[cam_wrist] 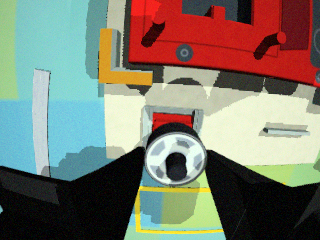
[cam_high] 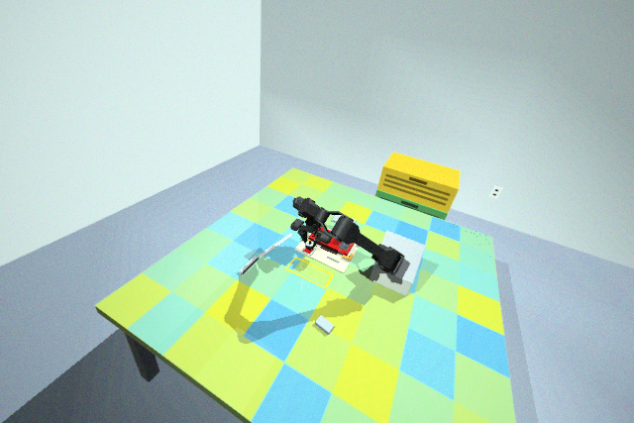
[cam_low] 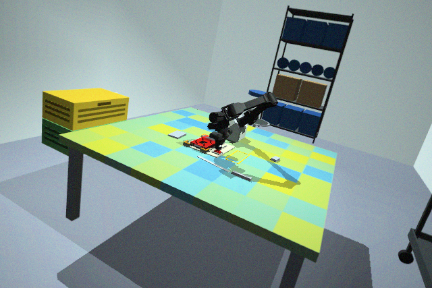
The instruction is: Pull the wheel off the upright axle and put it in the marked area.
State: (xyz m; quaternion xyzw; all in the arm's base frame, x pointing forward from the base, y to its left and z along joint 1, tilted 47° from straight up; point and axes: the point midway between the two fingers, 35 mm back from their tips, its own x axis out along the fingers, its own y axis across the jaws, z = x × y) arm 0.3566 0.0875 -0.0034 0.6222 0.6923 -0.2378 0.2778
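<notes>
Wheel (cam_wrist: 174,158) sitting clamped between the two black jaws, seen end-on from the wrist view.

Going left to right in the wrist view: a pale grey strip (cam_wrist: 42,120) is lying well to the left of the jaws; the left finger (cam_wrist: 100,207) is pressing against the wheel's left rim; the wheel, white-faced with a dark hub, is filling the gap between the jaws, with a small red and grey mount (cam_wrist: 172,120) showing just beyond it; the right finger (cam_wrist: 247,207) is pressing against its right rim. The yellow-outlined marked area (cam_wrist: 175,210) is lying beneath the jaws, nearer the wrist than the wheel. A red chassis (cam_wrist: 220,16) is resting on a cream board (cam_wrist: 247,143) beyond the jaws. The gripper (cam_high: 308,243) is reaching down over the checkered table (cam_high: 358,357).
</notes>
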